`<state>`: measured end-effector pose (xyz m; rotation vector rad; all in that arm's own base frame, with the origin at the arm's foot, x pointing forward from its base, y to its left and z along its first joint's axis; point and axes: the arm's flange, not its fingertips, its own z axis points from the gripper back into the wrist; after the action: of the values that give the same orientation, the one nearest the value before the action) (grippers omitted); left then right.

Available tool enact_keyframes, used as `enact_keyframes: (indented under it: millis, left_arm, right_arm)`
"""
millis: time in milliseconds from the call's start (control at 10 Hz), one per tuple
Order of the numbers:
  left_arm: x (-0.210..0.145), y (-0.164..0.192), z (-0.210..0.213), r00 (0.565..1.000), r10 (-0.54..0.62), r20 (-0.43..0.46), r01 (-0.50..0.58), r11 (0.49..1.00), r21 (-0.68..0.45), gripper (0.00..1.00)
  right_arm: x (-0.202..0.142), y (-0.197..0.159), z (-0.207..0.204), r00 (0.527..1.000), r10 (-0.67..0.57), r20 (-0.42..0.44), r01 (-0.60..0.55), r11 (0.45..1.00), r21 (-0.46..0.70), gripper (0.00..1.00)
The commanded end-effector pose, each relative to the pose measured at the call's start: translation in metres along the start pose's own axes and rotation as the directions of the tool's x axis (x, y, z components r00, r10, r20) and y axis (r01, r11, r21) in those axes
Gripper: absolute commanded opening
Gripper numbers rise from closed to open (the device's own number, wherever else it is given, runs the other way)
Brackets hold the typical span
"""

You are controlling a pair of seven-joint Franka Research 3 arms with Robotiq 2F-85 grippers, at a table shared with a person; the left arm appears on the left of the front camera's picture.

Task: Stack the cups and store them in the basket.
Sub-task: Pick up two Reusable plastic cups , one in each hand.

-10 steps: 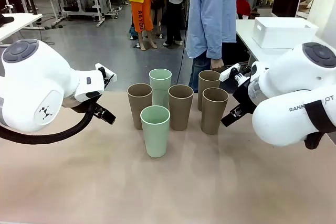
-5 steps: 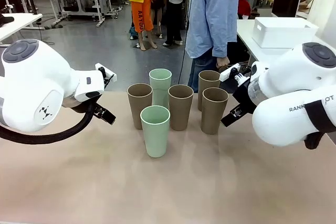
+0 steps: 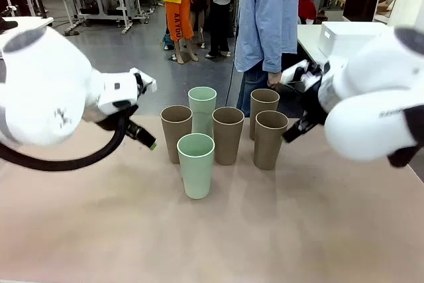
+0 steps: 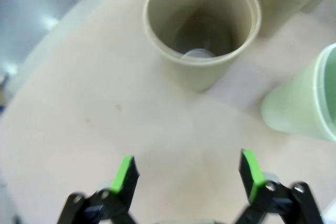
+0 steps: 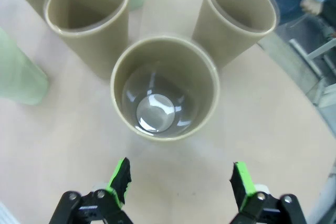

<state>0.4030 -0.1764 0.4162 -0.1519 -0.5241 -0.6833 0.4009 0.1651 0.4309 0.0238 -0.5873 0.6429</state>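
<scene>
Right now six cups stand upright in a close cluster on the table. The front view lays out the whole group. A green cup is nearest the robot. Behind it come a left brown cup, a middle brown cup and a right brown cup. A second green cup and a far brown cup stand at the back. The same view shows the basket, on a side table at the far right, well apart from the cups. A person stands at the far edge.

Both arms are blurred in the front view, so the finger spread cannot be judged there. The wrist views make it plain. The left gripper is spread wide and empty over bare table, with the open mouth of the left brown cup ahead of it. The right gripper is also wide and empty. The right brown cup is just ahead of its fingers, and the cup's shiny bottom is visible.
</scene>
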Motion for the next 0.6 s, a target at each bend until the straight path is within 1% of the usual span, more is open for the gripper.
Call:
enact_keyframes:
  millis: [0, 100, 200, 300, 400, 500]
  left_arm:
    - [0.020, 0.037, 0.062, 1.000, -0.025, -0.001, 0.025, 0.997, -0.068, 1.00]
    - [0.022, 0.045, 0.091, 0.997, -0.074, 0.001, 0.073, 0.992, -0.098, 1.00]
    - [0.015, 0.058, 0.115, 0.987, -0.161, 0.005, 0.160, 0.975, -0.156, 1.00]
    - [0.004, 0.074, 0.129, 0.972, -0.234, 0.028, 0.235, 0.948, -0.214, 1.00]
    - [-0.015, 0.091, 0.139, 0.957, -0.284, 0.066, 0.291, 0.927, -0.238, 1.00]
    - [-0.041, 0.109, 0.146, 0.942, -0.309, 0.130, 0.334, 0.898, -0.288, 1.00]
  right_arm:
    - [0.019, -0.021, 0.063, 1.000, -0.021, 0.014, 0.021, 1.000, 0.017, 1.00]
    - [0.017, -0.033, 0.089, 0.999, 0.000, 0.034, -0.002, 0.999, 0.051, 1.00]
    - [0.007, -0.057, 0.114, 0.997, 0.035, 0.070, -0.043, 0.992, 0.120, 1.00]
    - [-0.008, -0.081, 0.129, 0.990, 0.069, 0.120, -0.090, 0.980, 0.179, 1.00]
    - [-0.030, -0.106, 0.142, 0.980, 0.093, 0.173, -0.134, 0.961, 0.240, 1.00]
    - [-0.057, -0.126, 0.150, 0.968, 0.104, 0.228, -0.168, 0.944, 0.285, 1.00]
